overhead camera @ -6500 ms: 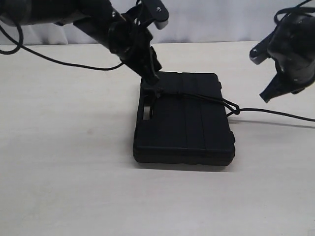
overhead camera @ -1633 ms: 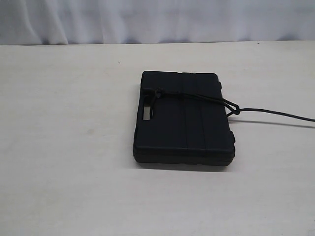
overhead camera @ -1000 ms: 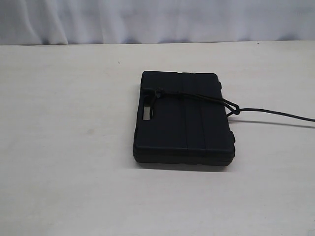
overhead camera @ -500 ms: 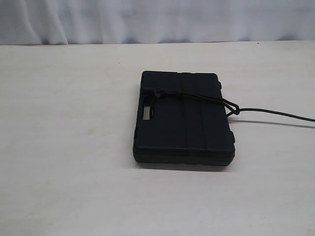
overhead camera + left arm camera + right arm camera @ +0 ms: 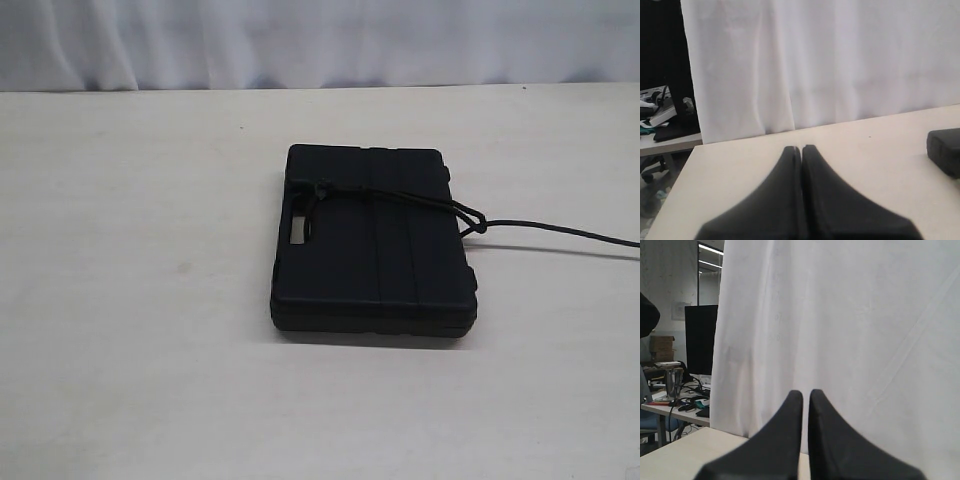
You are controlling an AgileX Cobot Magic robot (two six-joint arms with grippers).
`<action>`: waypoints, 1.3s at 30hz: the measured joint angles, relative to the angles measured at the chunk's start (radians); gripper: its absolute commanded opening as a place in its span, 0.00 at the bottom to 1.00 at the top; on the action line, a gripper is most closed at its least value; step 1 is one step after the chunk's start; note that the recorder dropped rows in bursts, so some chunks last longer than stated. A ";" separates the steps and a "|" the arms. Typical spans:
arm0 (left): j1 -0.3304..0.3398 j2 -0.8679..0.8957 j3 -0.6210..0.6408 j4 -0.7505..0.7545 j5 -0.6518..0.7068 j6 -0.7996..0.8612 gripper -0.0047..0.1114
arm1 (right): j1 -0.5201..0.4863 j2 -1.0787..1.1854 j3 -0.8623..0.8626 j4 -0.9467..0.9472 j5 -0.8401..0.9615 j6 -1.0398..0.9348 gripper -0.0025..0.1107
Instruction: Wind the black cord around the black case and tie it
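Plastic black case [image 5: 375, 265] carries the black cord [image 5: 400, 197] knotted across its lid; tying looks done.
Closed, empty: left hand [image 5: 801, 149], right hand [image 5: 805, 393].

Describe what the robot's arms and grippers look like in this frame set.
Only the finger pairs show, both in the wrist views. The left gripper has two plain matte black fingers, broad at the base and curving smoothly to narrow rounded tips. The right gripper looks the same: black and wedge-shaped. No markings, cables or differently coloured pads are visible. The exterior view shows no arm at all.
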 measured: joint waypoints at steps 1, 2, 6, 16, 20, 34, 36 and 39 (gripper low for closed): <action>0.002 0.000 0.000 0.000 0.008 0.000 0.04 | 0.000 0.000 0.000 0.000 0.000 0.000 0.06; 0.004 0.000 0.000 0.000 0.016 0.000 0.04 | 0.000 0.000 0.000 0.000 0.000 0.000 0.06; 0.014 0.000 0.000 0.000 0.057 0.025 0.04 | 0.000 0.000 0.000 0.000 0.000 0.000 0.06; 0.014 0.000 0.000 0.000 0.186 0.102 0.04 | 0.000 0.000 0.000 0.000 0.000 0.000 0.06; 0.014 0.000 0.000 -0.002 0.206 0.102 0.04 | 0.000 0.000 0.000 0.000 0.000 0.000 0.06; 0.014 0.000 0.000 -0.026 0.210 0.057 0.04 | 0.000 0.000 0.000 0.000 0.000 0.000 0.06; 0.014 0.000 0.000 -0.026 0.210 0.057 0.04 | 0.000 0.000 0.000 0.000 0.000 0.000 0.06; 0.014 0.000 0.000 -0.026 0.210 0.057 0.04 | 0.000 0.000 0.000 0.000 0.000 0.000 0.06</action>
